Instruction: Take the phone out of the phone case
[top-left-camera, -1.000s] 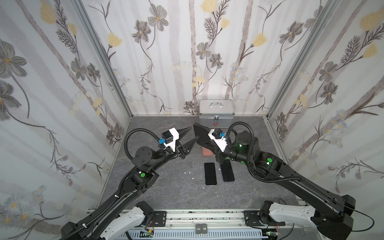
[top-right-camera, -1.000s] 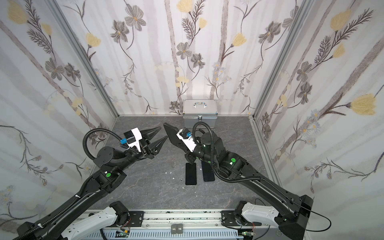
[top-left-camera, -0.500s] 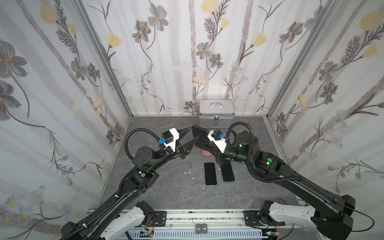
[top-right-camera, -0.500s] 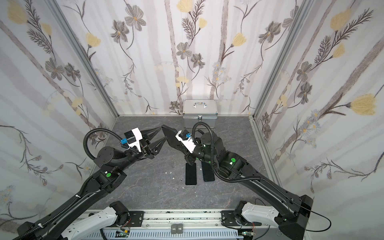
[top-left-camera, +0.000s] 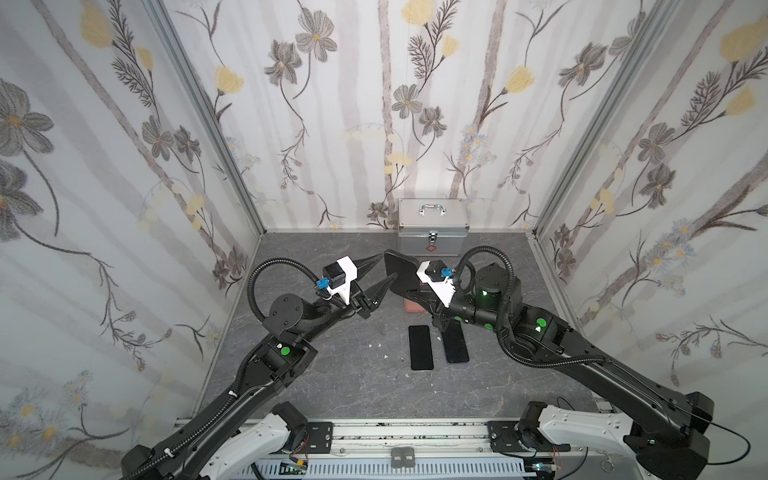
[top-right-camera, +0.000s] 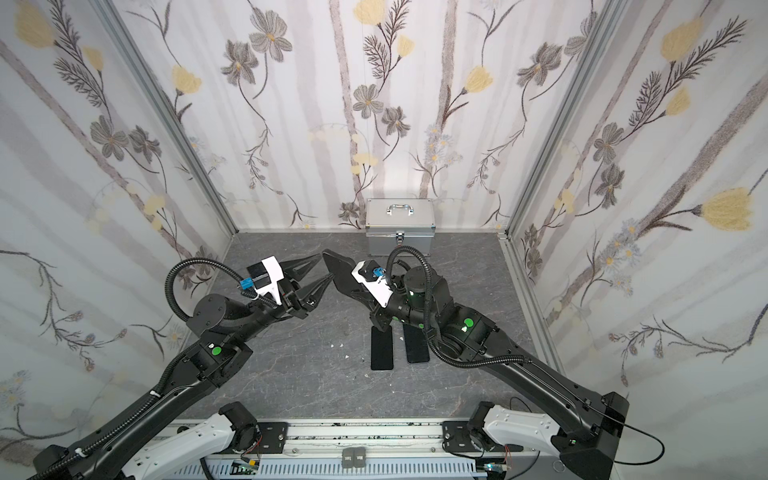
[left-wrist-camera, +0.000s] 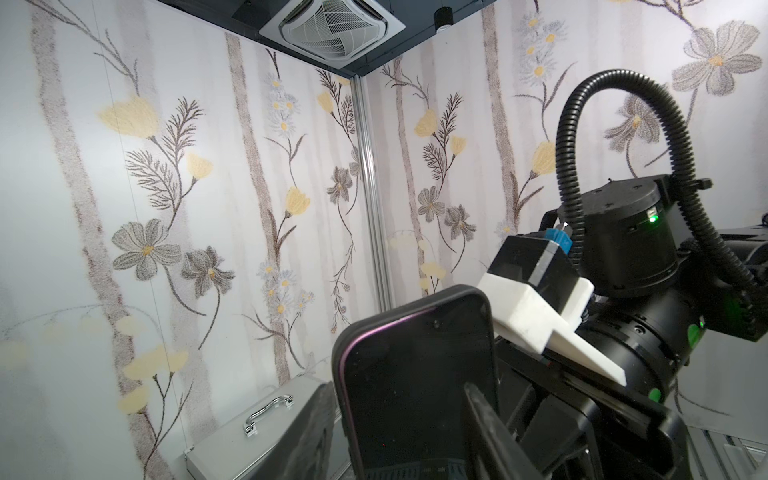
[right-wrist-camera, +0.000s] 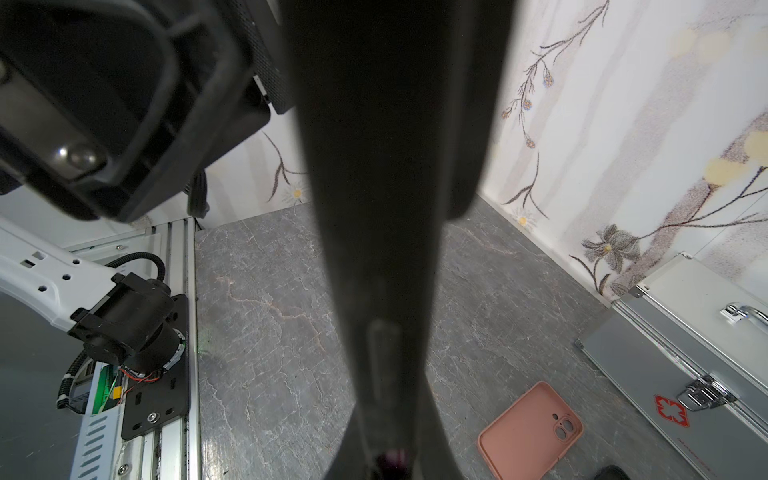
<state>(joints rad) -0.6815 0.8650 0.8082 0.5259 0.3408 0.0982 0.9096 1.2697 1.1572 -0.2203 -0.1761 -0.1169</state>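
The right gripper (top-left-camera: 415, 289) clamps the phone case (left-wrist-camera: 337, 361) aloft for access; the left gripper (top-left-camera: 386, 267), half-open and empty, straddles the end of the phone (left-wrist-camera: 415, 395), probably to pry

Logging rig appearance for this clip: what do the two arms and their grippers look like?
The left arm and right arm are black with white base links, green round markers and looped corrugated black cables. The left gripper and right gripper have tapered black fingers, each behind a white camera mount with a blue connector.
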